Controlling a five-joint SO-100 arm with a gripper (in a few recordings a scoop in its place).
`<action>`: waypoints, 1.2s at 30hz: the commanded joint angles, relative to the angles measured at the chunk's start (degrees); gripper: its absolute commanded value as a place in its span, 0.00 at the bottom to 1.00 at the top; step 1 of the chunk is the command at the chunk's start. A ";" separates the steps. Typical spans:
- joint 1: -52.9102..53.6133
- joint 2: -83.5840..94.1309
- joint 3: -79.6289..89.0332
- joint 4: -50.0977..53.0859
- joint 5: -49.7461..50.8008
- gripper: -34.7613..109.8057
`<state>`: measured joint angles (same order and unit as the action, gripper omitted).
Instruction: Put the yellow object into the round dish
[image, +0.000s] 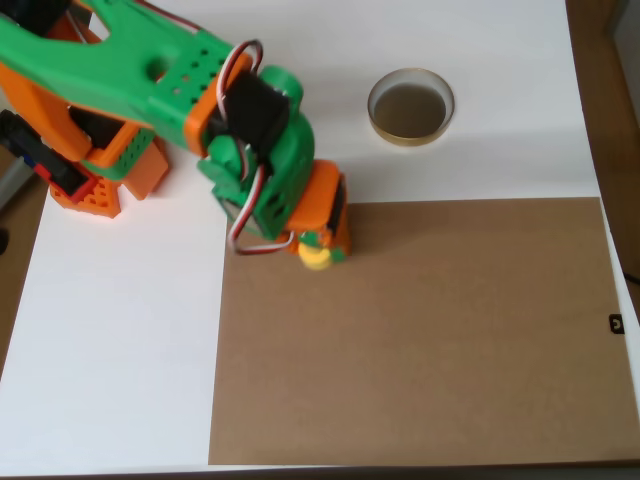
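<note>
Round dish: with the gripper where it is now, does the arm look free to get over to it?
Probably yes: only bare white table lies between the gripper, at the yellow object, and the round dish.

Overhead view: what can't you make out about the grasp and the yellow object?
- Yellow object: mostly hidden under the gripper; its shape is unreadable.
- Fingers: covered by the green and orange wrist from above, so open or shut, and any contact with the object, cannot be told.
- Arm base: partly covered by the green upper arm.
- Round dish: inside dark; looks empty, detail too small.
</note>
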<state>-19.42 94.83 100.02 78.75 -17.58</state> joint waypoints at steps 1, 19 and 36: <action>-5.10 3.78 -4.75 1.58 -1.41 0.24; -28.92 -6.86 -12.48 1.85 2.20 0.24; -39.73 -22.50 -27.16 3.96 1.76 0.24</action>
<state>-57.83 71.28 77.52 81.91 -14.68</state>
